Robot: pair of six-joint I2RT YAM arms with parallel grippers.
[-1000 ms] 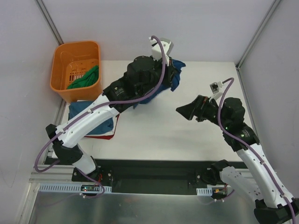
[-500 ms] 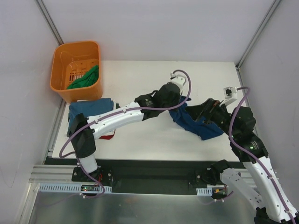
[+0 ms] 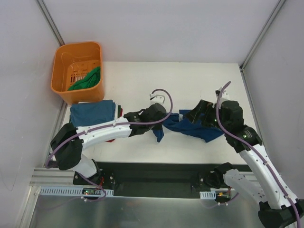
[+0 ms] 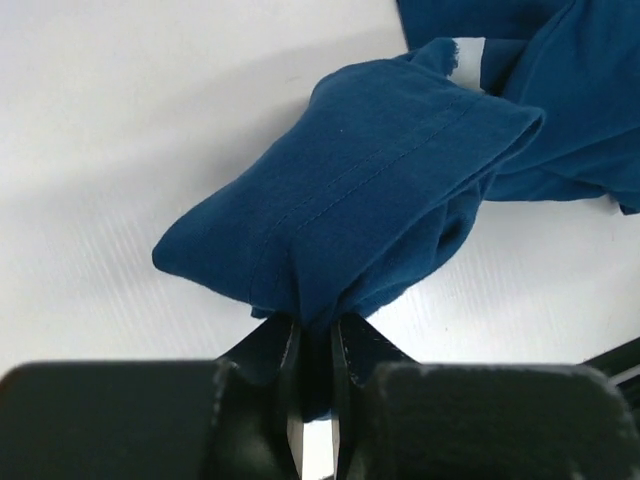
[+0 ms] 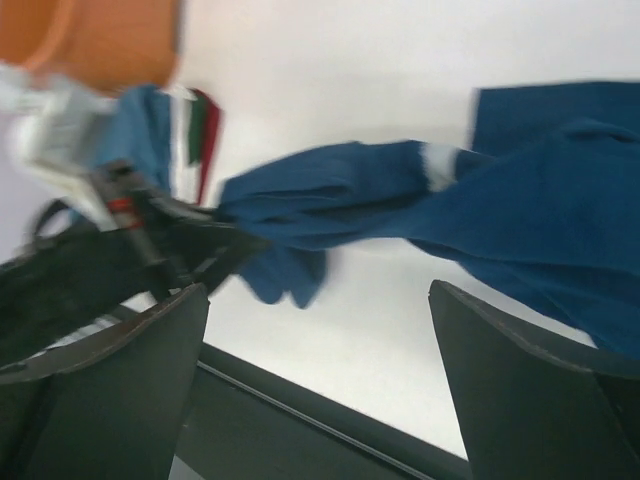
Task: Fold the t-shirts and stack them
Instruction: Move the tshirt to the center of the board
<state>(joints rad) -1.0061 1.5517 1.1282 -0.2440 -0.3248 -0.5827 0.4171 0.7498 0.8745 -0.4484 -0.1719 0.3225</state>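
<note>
A dark blue t-shirt (image 3: 199, 129) lies crumpled and stretched across the middle of the table. My left gripper (image 3: 160, 124) is shut on its left end, and in the left wrist view the cloth (image 4: 360, 200) bunches out from between the closed jaws (image 4: 315, 335). My right gripper (image 3: 192, 115) hovers open and empty over the shirt's right part. In the right wrist view (image 5: 318, 290) its fingers stand wide apart, with the shirt (image 5: 520, 220) beyond them. A folded teal-blue shirt (image 3: 92, 113) tops a stack at the left, with red cloth (image 3: 111, 138) under it. A green shirt (image 3: 88, 80) lies in the basket.
The orange plastic basket (image 3: 64, 71) stands at the far left corner, also showing in the right wrist view (image 5: 110, 40). The stack sits just in front of it. The table's near edge and a black rail (image 3: 156, 168) run close below the shirt.
My left gripper has carried the blue shirt from the far middle of the table down toward the near centre. My right gripper has barely moved and is now over the shirt.
</note>
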